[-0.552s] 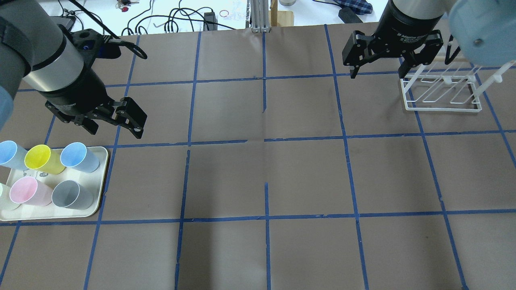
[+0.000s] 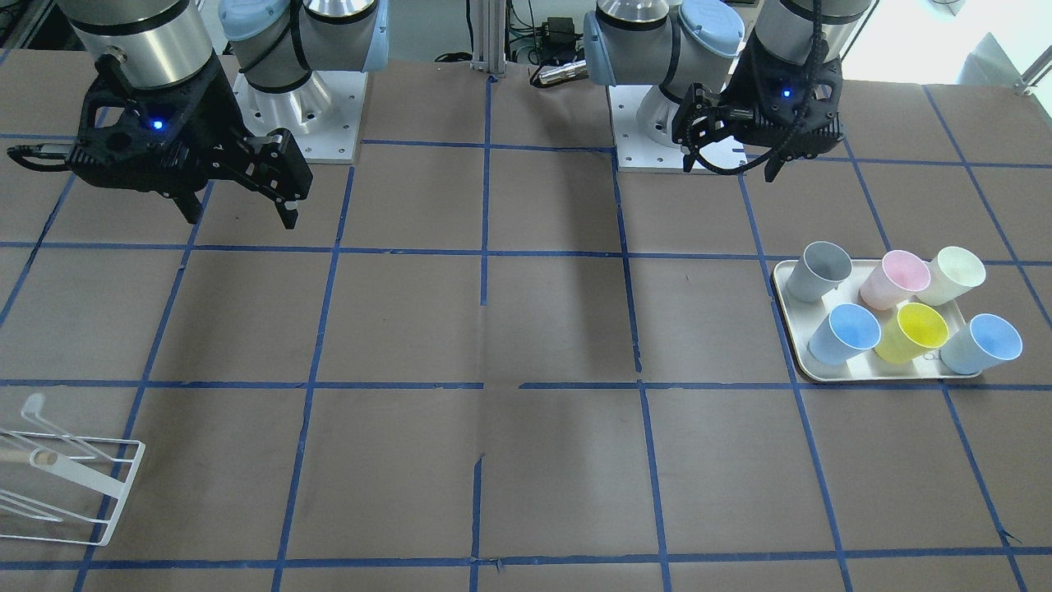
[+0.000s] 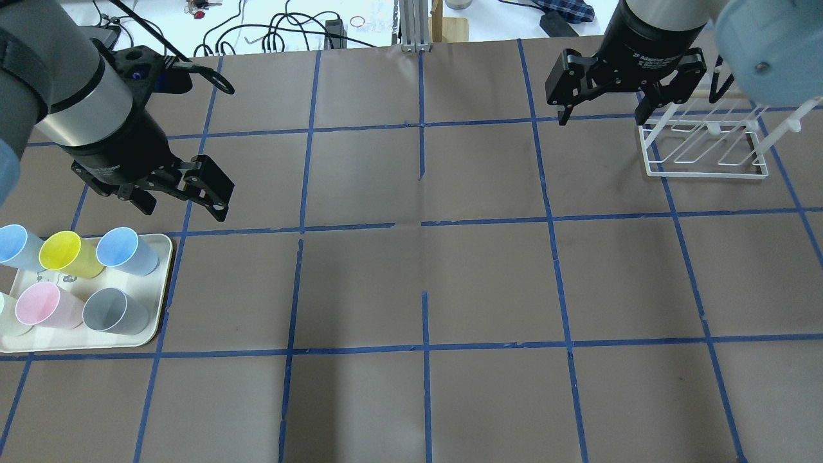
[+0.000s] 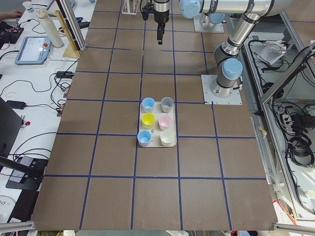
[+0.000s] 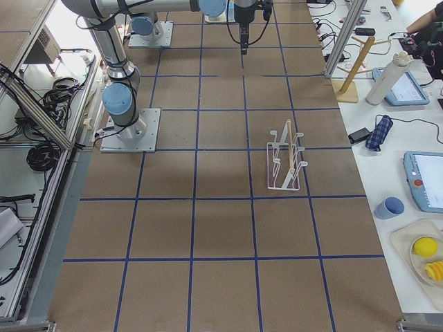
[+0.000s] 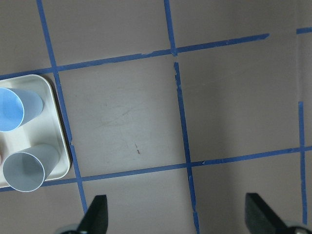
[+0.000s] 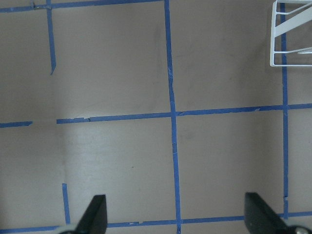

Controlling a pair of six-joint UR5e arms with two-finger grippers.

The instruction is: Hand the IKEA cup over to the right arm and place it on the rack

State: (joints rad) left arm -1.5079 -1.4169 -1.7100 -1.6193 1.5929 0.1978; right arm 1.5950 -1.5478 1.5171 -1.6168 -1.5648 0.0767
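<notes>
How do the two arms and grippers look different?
Both: silver tubes, light-blue joint caps, black two-finger grippers. The left gripper carries a looping black cable; the right gripper has one too, with white lettering on its collar.

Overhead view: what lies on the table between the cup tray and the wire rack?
Between tray and rack, only bare brown table with blue tape lines; the overhead view shows this.
</notes>
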